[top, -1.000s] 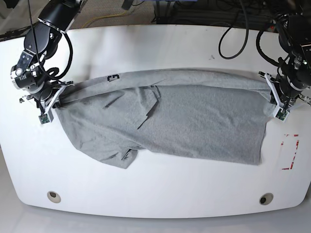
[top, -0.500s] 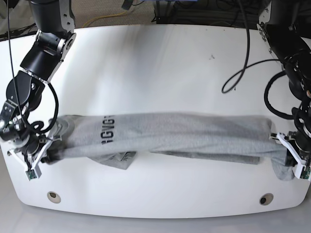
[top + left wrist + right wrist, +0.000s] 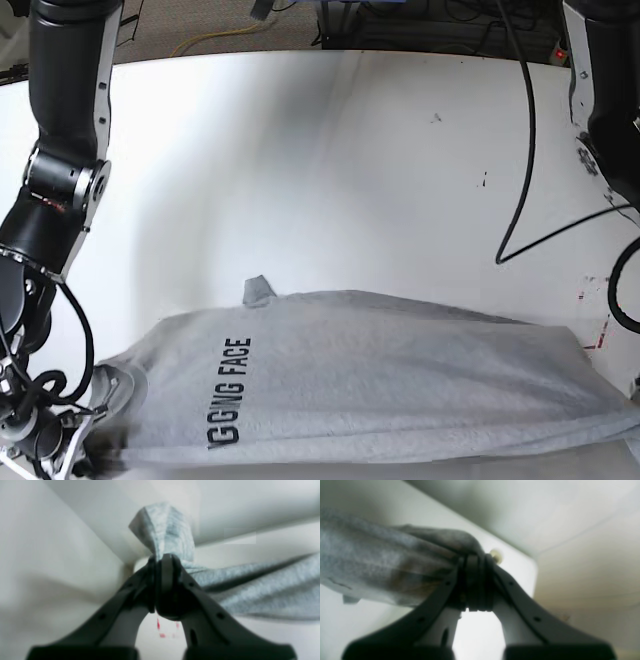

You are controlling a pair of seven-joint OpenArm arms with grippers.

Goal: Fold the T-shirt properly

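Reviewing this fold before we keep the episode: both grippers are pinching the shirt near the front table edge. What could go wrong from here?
1. The T-shirt reaches the frame's bottom, near the table front edge; more pulling could drag it over.
2. The left gripper pinches only a small bunched tip of cloth, which might slip free.
3. The right gripper clamps a thick bunched wad, so that end may lie down wrinkled; a small flap also sticks out at the far edge.

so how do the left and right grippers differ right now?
Left gripper pinches a thin peak of the T-shirt, with a tuft poking out beyond its tips. Right gripper bites a thicker, darker wad that ends at its tips. Left's fabric trails to its right, right's to its left. Both are shut on the shirt.
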